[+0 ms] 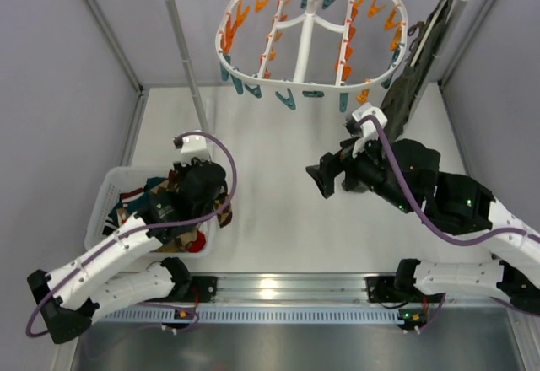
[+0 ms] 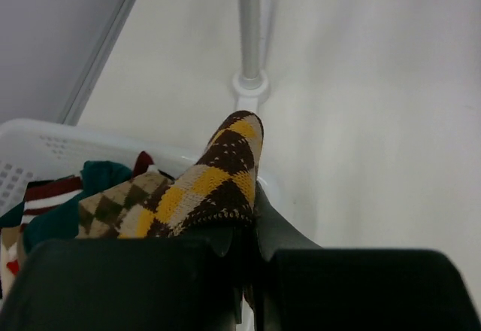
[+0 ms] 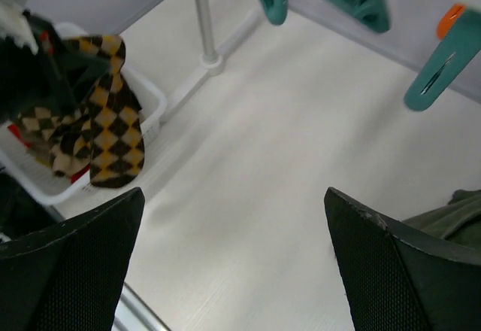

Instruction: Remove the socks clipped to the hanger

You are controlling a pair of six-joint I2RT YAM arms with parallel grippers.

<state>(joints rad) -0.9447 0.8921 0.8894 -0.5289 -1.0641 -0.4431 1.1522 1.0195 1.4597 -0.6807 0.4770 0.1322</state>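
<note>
The white oval hanger (image 1: 308,42) hangs from the rail at the back, and I see no sock on its orange and teal clips. My left gripper (image 1: 211,198) is shut on a brown and yellow argyle sock (image 2: 218,180) at the right rim of the white basket (image 1: 103,202). In the right wrist view that sock (image 3: 113,135) drapes over the basket's edge. More socks lie in the basket: a tan argyle one (image 2: 113,203), a teal one (image 2: 105,173) and a striped one (image 2: 52,189). My right gripper (image 1: 323,179) is open and empty above the table's middle, its fingers (image 3: 75,263) wide apart.
The long olive-green garment (image 1: 418,59) hangs at the right end of the rail, close behind my right arm. The rail's left post (image 1: 190,76) stands just behind the basket. Teal clips (image 3: 361,0) dangle above my right gripper.
</note>
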